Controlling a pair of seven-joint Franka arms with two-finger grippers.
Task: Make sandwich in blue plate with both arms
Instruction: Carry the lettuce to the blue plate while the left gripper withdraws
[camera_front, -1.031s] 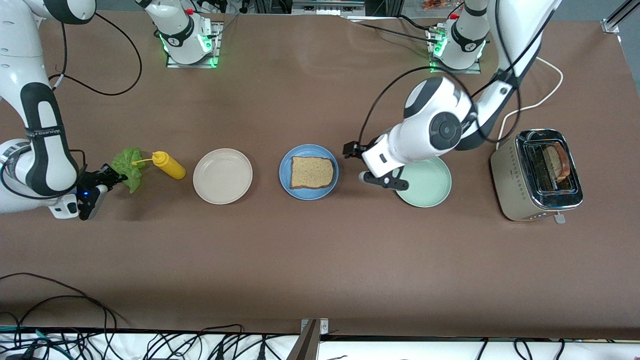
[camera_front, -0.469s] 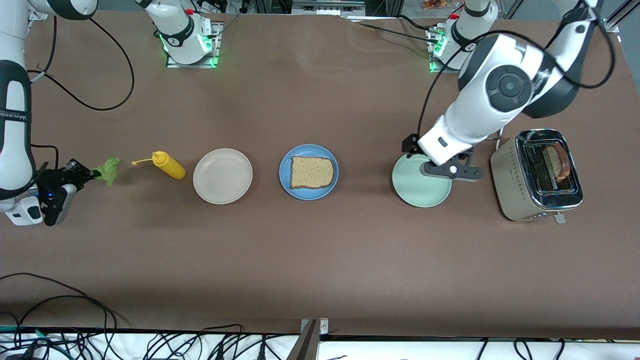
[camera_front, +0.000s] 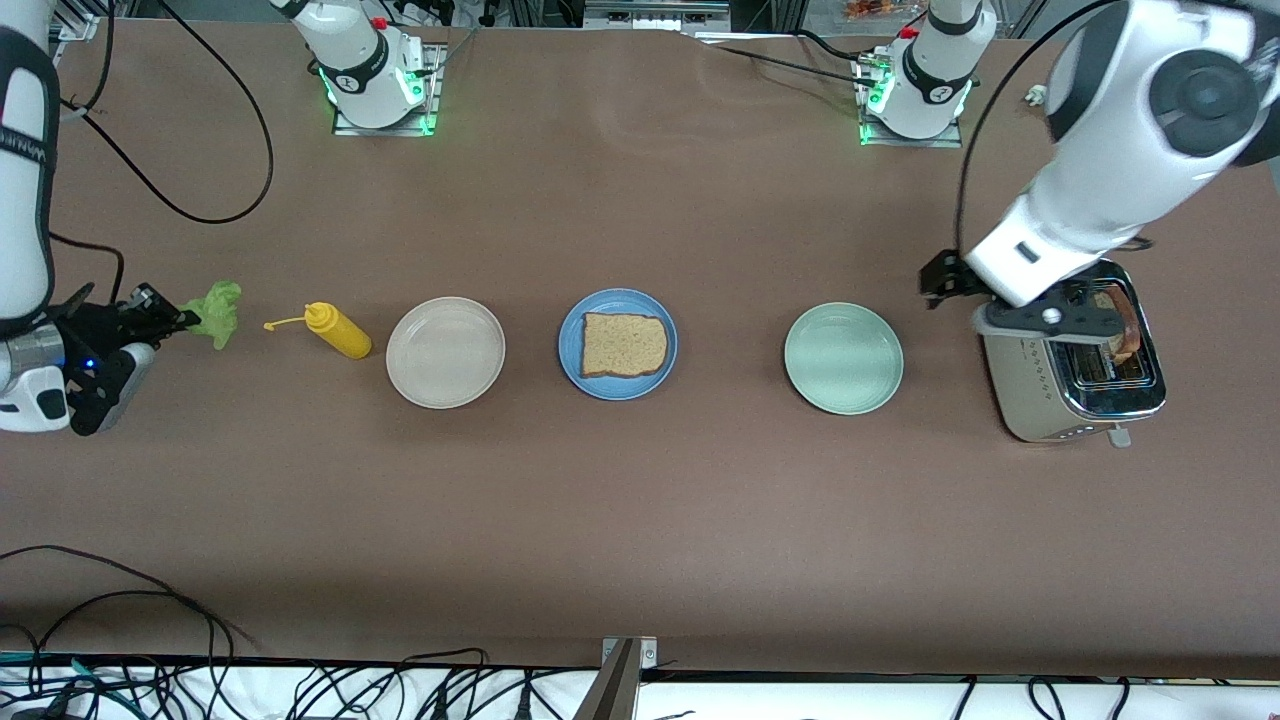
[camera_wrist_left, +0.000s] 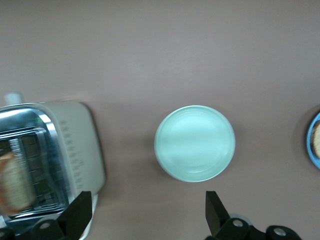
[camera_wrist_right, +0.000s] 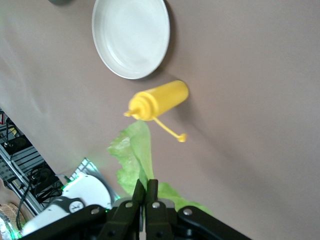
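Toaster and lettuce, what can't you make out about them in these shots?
- Toaster, front view: the left gripper, open above it, covers part of the slots and the toast slice inside.
- Toaster, left wrist view: blurred and cut off by the picture's edge.
- Lettuce leaf, right wrist view: its pinched end is hidden by the shut right gripper.

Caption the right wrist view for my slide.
Right gripper, shut on a ruffled green lettuce leaf, above a yellow squeeze bottle and round beige-white plate.

3 plates (camera_front: 620, 300), 2 toast slices (camera_front: 624, 345), 1 lettuce leaf (camera_front: 215, 310), 1 mustard bottle (camera_front: 338, 331), 1 toaster (camera_front: 1050, 385)
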